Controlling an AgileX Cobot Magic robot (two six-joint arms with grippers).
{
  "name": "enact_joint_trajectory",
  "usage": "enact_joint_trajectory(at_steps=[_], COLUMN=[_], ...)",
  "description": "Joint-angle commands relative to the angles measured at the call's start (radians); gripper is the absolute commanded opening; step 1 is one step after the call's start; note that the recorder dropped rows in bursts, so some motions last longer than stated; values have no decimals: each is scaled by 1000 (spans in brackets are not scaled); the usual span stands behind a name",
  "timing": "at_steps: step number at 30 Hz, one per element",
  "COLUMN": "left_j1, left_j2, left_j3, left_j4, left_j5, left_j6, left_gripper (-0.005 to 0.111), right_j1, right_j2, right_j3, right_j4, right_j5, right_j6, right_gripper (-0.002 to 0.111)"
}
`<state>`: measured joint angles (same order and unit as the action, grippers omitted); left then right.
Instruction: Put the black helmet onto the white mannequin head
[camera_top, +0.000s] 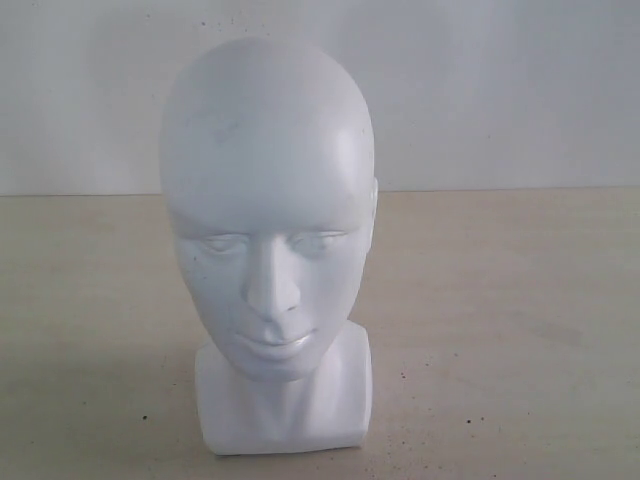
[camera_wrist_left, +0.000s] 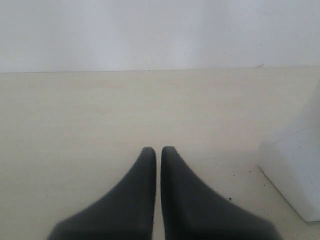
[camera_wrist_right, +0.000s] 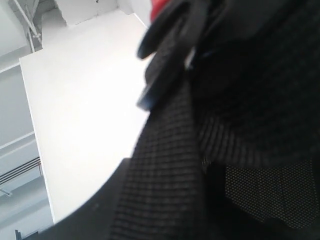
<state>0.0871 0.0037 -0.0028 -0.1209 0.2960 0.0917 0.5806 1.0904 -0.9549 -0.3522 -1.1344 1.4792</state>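
Helmet padding crowds the right wrist view: black helmet (camera_wrist_right: 240, 100) sits hard against the right pincer, whose grip I cannot tell. Left pincer (camera_wrist_left: 158, 150) is pressed together, empty, low over the tabletop (camera_wrist_left: 75, 115), with the white mannequin head (camera_top: 268, 230) upright just beside it. Judgement: the helmet must descend along that vertical axis.

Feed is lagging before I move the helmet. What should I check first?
1. White mannequin head upright on the table: ok.
2. Its crown bare: ok.
3. Left tool shut, empty, apart from the head's base: ok.
4. Right tool's grip on the black helmet: cannot tell; padding fills that wrist view.
5. Helmet lined up above the head: cannot tell; absent from the exterior view.
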Motion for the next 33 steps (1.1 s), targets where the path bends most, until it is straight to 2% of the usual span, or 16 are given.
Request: enact_joint_trajectory(at_steps=[1, 6, 14, 21, 33], left_j1=[-3, -3, -3, -3, -3], left_j2=[-4, -4, -4, -4, -4], left_j3=[3, 3, 3, 3, 3], left_j4=[-7, -7, -7, -7, -7], left_j5=[-1, -1, -1, -1, -1], left_j6=[-9, -9, -9, -9, -9], left_gripper=[5, 5, 5, 5, 5], right_j1=[-2, 11, 227, 375, 397], right_j2=[-7, 84, 250, 260, 338], right_j3=[-24, -55, -204, -243, -208], right_j4=[-47, -45, -49, -21, -73], right_j5=[-28, -87, -87, -87, -87], right_j6=[38, 88, -14, -175, -171], right_gripper=[0, 0, 0, 0, 0])
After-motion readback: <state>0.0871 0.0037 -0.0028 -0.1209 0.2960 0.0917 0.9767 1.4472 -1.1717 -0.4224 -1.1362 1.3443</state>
